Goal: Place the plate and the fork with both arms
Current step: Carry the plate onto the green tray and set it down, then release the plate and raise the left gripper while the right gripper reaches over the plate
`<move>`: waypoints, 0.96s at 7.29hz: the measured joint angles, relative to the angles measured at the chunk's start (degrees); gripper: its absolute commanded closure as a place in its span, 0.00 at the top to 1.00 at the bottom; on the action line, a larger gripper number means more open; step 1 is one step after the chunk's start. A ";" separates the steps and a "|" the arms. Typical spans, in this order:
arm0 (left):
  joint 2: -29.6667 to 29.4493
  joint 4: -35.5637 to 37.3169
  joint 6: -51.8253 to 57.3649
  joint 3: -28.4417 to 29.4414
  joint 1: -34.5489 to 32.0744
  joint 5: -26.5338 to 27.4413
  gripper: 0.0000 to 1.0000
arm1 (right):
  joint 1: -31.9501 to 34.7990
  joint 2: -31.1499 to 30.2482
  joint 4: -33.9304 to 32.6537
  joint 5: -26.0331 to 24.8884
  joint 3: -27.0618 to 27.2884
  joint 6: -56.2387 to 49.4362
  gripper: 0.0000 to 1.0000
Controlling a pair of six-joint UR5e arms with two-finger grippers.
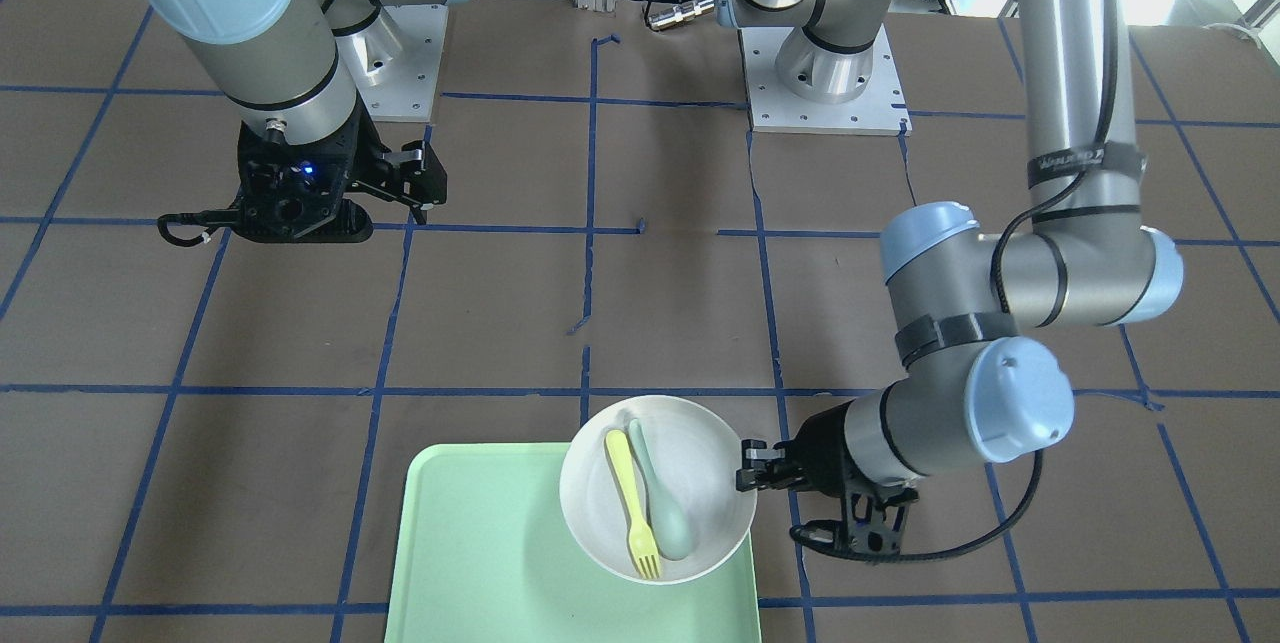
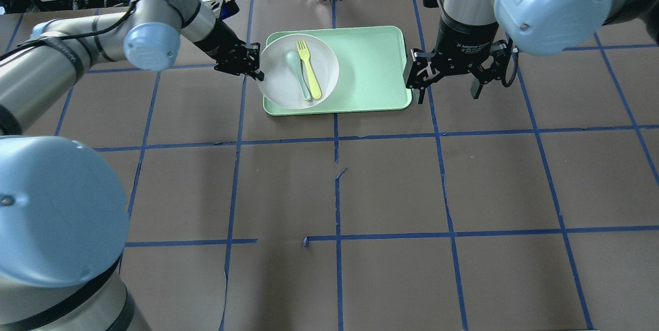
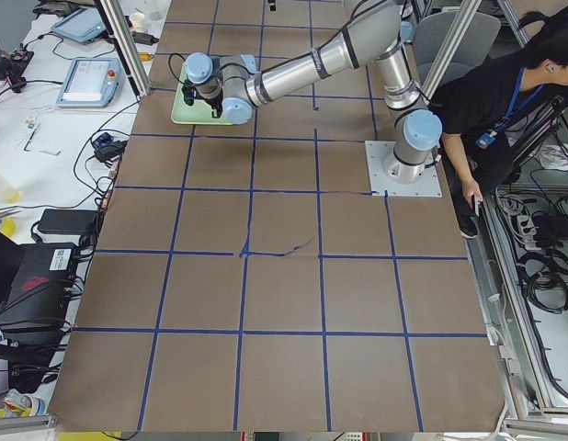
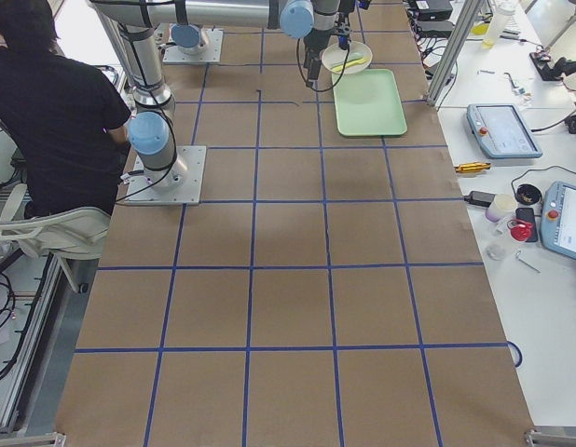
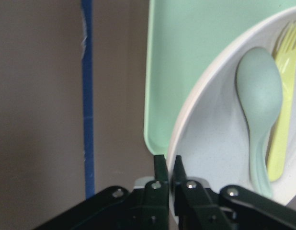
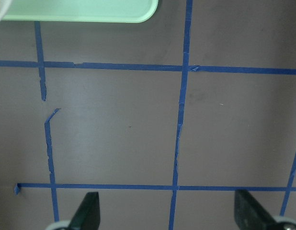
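Note:
The white plate (image 2: pixel 288 95) is held in the air over the near-left corner of the mint-green tray (image 2: pixel 370 63) and overhangs its edge. The pale-yellow fork (image 2: pixel 309 68) lies in the plate beside a grey-green spoon (image 2: pixel 298 71). My left gripper (image 2: pixel 256 67) is shut on the plate's left rim. The left wrist view shows its fingers (image 5: pixel 161 168) pinching the rim (image 5: pixel 186 120). My right gripper (image 2: pixel 447 86) is open and empty, pointing down at bare table just right of the tray. In the front view the plate (image 1: pixel 700 443), the fork (image 1: pixel 632 503) and the left gripper (image 1: pixel 748 468) also show.
The tray (image 1: pixel 480 553) is bare. Brown paper with blue tape lines (image 6: pixel 179 124) covers the table. The arm bases (image 1: pixel 825 83) stand at the robot's side. A person (image 3: pixel 491 101) stands beside the table near the bases.

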 measured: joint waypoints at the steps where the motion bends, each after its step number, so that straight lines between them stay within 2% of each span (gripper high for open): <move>1: -2.94 0.17 0.30 2.71 -2.19 0.04 0.00 | 0.02 0.02 0.00 0.03 0.03 0.02 1.00; 3: -7.30 0.14 0.02 8.01 -4.40 0.03 0.00 | 0.03 0.05 -0.08 0.03 0.05 -0.01 1.00; 5: -9.90 0.02 0.91 10.88 -5.22 0.35 0.00 | 0.03 0.05 -0.16 0.12 0.06 -0.02 1.00; 6: -10.47 0.22 2.01 11.32 -5.48 0.50 0.48 | 0.03 0.05 -0.19 0.13 0.05 0.00 1.00; 7: -10.74 0.46 3.15 11.45 -5.75 0.59 0.86 | 0.03 0.05 -0.25 0.13 0.01 0.01 1.00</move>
